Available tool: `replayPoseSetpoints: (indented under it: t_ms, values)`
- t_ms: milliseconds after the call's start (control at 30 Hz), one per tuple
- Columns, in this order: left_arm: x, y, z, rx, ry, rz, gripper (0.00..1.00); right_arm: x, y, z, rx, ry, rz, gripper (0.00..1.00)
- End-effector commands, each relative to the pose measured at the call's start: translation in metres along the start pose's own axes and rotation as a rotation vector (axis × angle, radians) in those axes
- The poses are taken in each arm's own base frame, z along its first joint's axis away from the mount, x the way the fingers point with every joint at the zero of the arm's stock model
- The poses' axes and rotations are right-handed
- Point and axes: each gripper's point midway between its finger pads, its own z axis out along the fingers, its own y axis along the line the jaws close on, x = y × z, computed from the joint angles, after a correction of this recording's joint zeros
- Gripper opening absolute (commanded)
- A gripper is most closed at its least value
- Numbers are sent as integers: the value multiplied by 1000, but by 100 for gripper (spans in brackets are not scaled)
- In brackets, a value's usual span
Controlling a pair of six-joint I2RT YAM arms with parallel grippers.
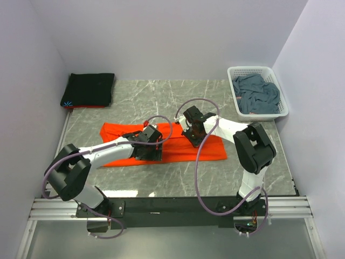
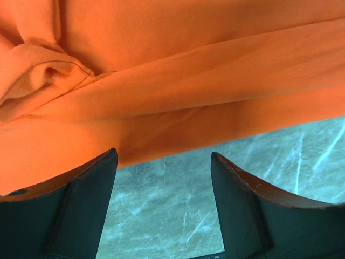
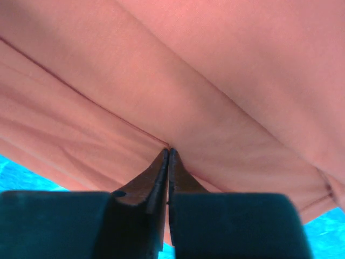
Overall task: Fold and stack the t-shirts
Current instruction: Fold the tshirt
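A: Orange shirt (image 1: pixel 213 148) lies spread lengthwise mid-tabletop (image 1: pixel 161 97), top view. Both arms reach onto it: left gripper (image 1: pixel 151 151) near its middle, right gripper (image 1: pixel 195 137) just right of that. Folded black shirt (image 1: pixel 89 89) sits in the far left corner; grey shirt (image 1: pixel 259 96) is heaped in the basket (image 1: pixel 232 73).
B: Mid-fold, I'd guess. Left wrist?
A: Jaws of left gripper (image 2: pixel 163 162) are wide apart, holding nothing. Shirt (image 2: pixel 188 81) edge sits just past the fingertips, bare tabletop (image 2: pixel 161 216) between them. Probably lined up to take that edge.
B: Right wrist?
A: Jaws of right gripper (image 3: pixel 168 154) are together, tips on a fold line of the shirt (image 3: pixel 226 81). Looks pinched on cloth, likely to lift it over.
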Motion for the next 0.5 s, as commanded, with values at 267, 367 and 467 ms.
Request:
replayPoseSetpoints:
  t_ms: [267, 367, 467]
  values:
    - [10, 8, 16, -38, 12, 30, 74, -15, -12, -15, 64, -35, -13, 2]
    - [17, 12, 21, -51, 35, 21, 72, -15, -12, -18, 70, -42, -8, 3]
    - [24, 14, 23, -52, 57, 14, 70, -16, -12, -21, 69, -44, -4, 3]
